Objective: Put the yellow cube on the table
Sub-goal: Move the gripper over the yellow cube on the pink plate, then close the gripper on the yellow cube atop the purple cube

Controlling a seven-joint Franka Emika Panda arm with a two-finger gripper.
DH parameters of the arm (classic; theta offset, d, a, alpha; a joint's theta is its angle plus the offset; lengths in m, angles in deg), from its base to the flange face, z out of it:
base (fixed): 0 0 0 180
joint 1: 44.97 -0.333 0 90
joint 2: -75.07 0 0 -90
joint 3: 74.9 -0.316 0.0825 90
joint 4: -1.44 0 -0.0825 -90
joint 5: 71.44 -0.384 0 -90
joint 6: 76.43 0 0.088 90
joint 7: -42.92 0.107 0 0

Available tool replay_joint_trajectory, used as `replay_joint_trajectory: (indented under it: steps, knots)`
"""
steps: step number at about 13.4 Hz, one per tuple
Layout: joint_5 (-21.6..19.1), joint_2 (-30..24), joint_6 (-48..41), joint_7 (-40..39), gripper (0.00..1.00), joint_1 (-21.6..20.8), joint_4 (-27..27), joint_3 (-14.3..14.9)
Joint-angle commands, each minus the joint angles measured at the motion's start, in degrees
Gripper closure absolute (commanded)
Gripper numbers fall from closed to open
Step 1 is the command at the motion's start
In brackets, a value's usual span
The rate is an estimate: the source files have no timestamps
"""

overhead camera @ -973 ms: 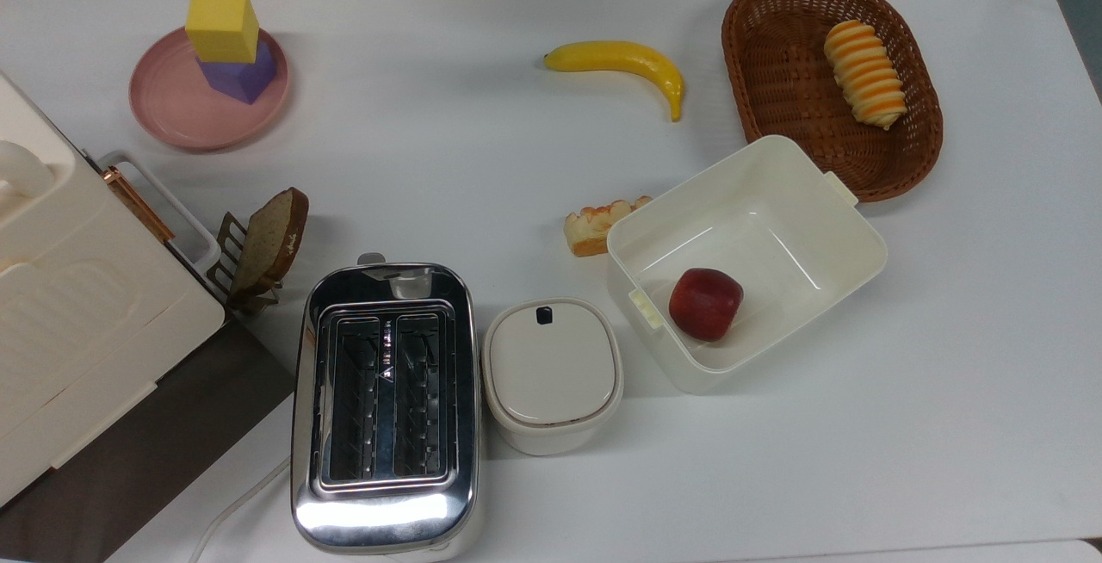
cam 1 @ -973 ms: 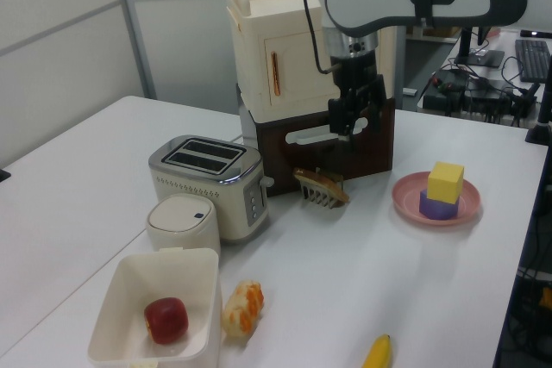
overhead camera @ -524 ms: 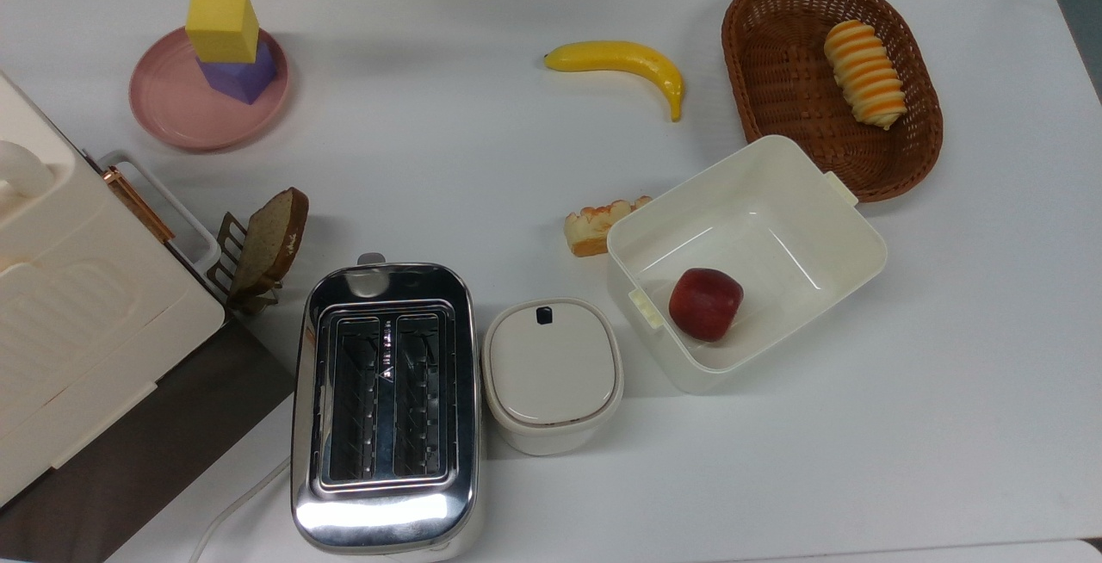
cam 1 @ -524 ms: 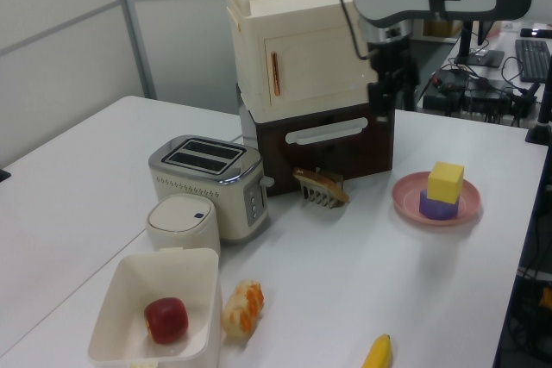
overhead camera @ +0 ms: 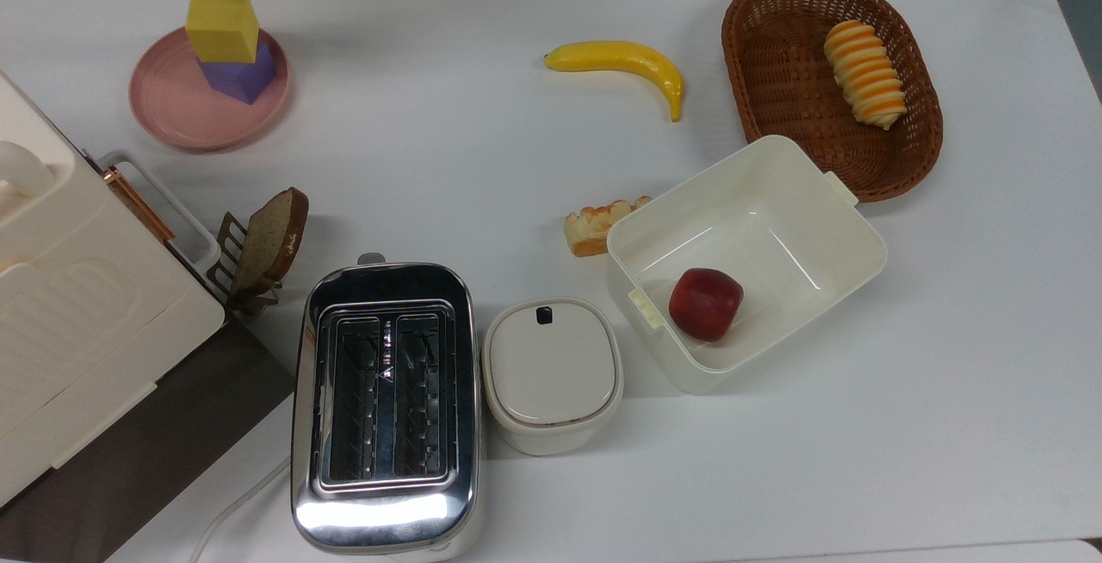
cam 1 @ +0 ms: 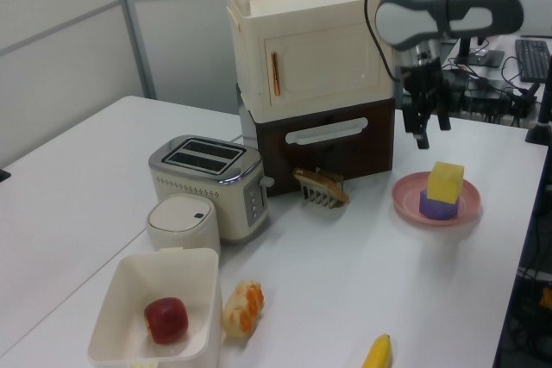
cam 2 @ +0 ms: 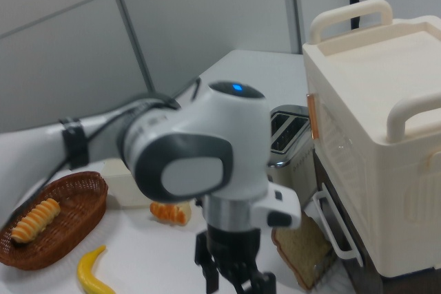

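We saw small matte yellow cube (overhead camera: 222,25) stacked on purple cube (overhead camera: 238,72) atop round pink plate (overhead camera: 172,115), on large white table (overhead camera: 448,133). Black two-finger gripper (cam 1: 428,131) hovered above plate, empty, fingers wide open.

Yellow cube (overhead camera: 222,25) on purple cube (overhead camera: 240,74), on plate (overhead camera: 172,115).

The yellow cube (overhead camera: 222,26) (cam 1: 445,182), small and matte, stood upright on a purple cube (overhead camera: 238,74), at about ten o'clock on the white bench (overhead camera: 482,158) in the top view.
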Motion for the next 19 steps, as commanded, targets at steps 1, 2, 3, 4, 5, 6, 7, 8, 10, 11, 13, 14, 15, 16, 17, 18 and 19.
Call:
replay_joint_trajectory:
  steps: [1,2,3,4,5,6,7,8,10,11,13,14,15,16,17,18,19]
  knots:
    - [3.1,1.9,7.2,-1.0,0.0,1.0,4.7,0.0]
    - [4.0,2.0,10.0,-1.0,0.0,1.7,6.9,-0.1]
    - [5.1,2.4,11.6,-1.0,0.0,1.8,8.1,-0.1]
    - [6.0,2.8,12.8,-1.0,0.0,1.7,8.9,-0.1]
    - [6.5,3.1,13.3,-1.0,0.0,1.7,9.9,-0.1]
    - [7.2,4.1,14.5,-1.0,0.0,1.6,10.7,-0.1]
    - [7.3,4.2,14.9,-1.0,0.0,1.5,11.0,-0.1]
    - [7.3,4.6,14.9,-1.0,0.0,1.5,11.0,-0.1]
    - [7.4,4.8,14.8,-2.6,0.25,1.3,10.6,-0.1]
    - [7.2,4.5,14.1,-5.1,0.54,1.5,10.3,-0.1]
    - [6.3,3.0,10.8,-5.7,0.68,1.4,7.9,-0.2]
    - [6.0,3.0,8.3,-5.7,0.68,1.3,6.1,-0.6]
    - [3.7,3.0,6.2,-5.6,0.67,0.6,3.5,-1.0]
    - [2.0,3.0,5.6,-5.0,0.67,-0.8,2.5,-1.2]
    - [0.8,3.0,5.6,-4.2,0.62,-3.2,2.0,-1.2]
    - [0.7,3.2,6.0,-2.1,0.58,-5.5,2.0,-1.2]
    - [0.7,3.8,6.2,1.4,0.54,-8.5,2.0,-1.2]
